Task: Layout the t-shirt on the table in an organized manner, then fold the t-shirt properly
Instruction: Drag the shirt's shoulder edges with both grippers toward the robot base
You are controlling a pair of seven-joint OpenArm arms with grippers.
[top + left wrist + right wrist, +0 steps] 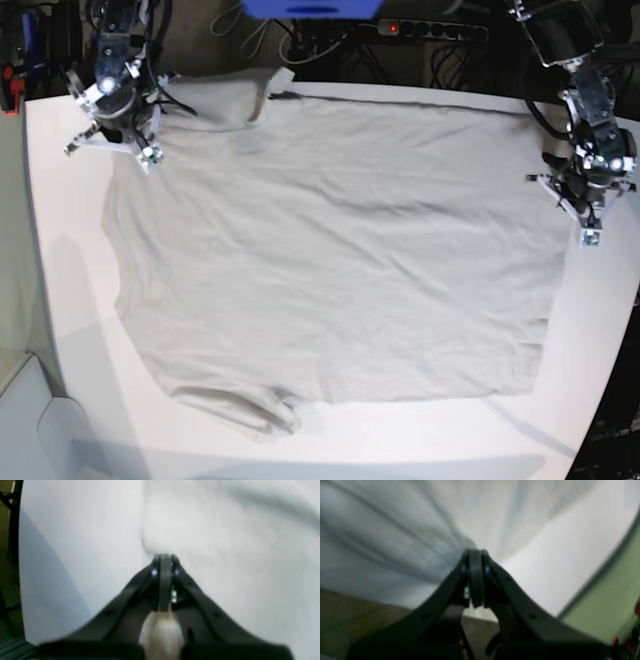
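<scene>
One plain beige cotton t-shirt (330, 250) spread nearly flat across the smooth white tabletop (70, 330), covering its middle from 9 to 3 o'clock. Layout step in hand, close to finished. Left gripper (590, 215) at 3 o'clock, jaws closed, empty, raised above the shirt. Right gripper (115, 135) at 10 o'clock, likewise closed and empty above it. Next: smooth the rumpled part at 6 o'clock, then fold. Two grippers, one shirt, one table.
</scene>
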